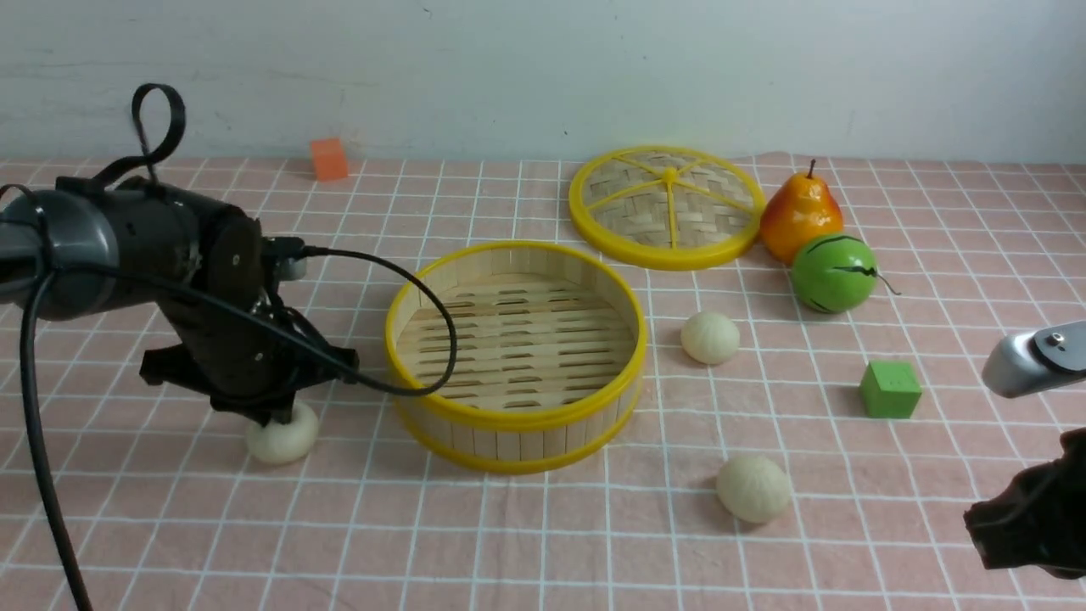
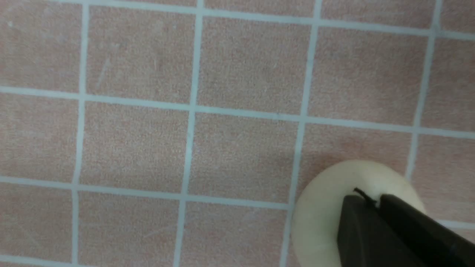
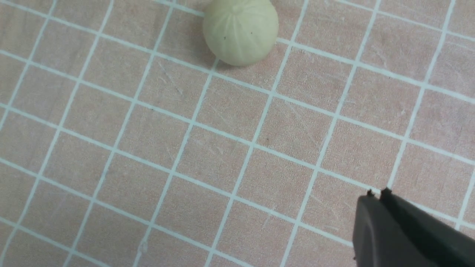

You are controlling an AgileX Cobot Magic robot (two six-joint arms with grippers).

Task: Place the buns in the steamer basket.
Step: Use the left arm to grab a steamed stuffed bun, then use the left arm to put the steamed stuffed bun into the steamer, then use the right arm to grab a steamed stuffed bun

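Observation:
The steamer basket [image 1: 441, 270] stands empty in the middle of the pink checked cloth. Three cream buns lie on the cloth outside it: one left of the basket [image 1: 282, 441], one to its right [image 1: 710, 337], one at the front right [image 1: 753, 489]. My left gripper [image 1: 273, 414] is closing on the top of the left bun, and in the left wrist view [image 2: 371, 198] its fingers are nearly together on that bun [image 2: 319, 218]. My right gripper [image 1: 984, 518] is well above the cloth at the right edge, shut and empty [image 3: 376, 193], with the front right bun [image 3: 240, 31] ahead of it.
The flat woven lid [image 1: 666, 206] lies behind the basket. A pear [image 1: 800, 212] and a green striped melon toy [image 1: 833, 273] stand right of it. A green cube [image 1: 889, 389] sits at the right, an orange cube [image 1: 329, 159] near the back wall.

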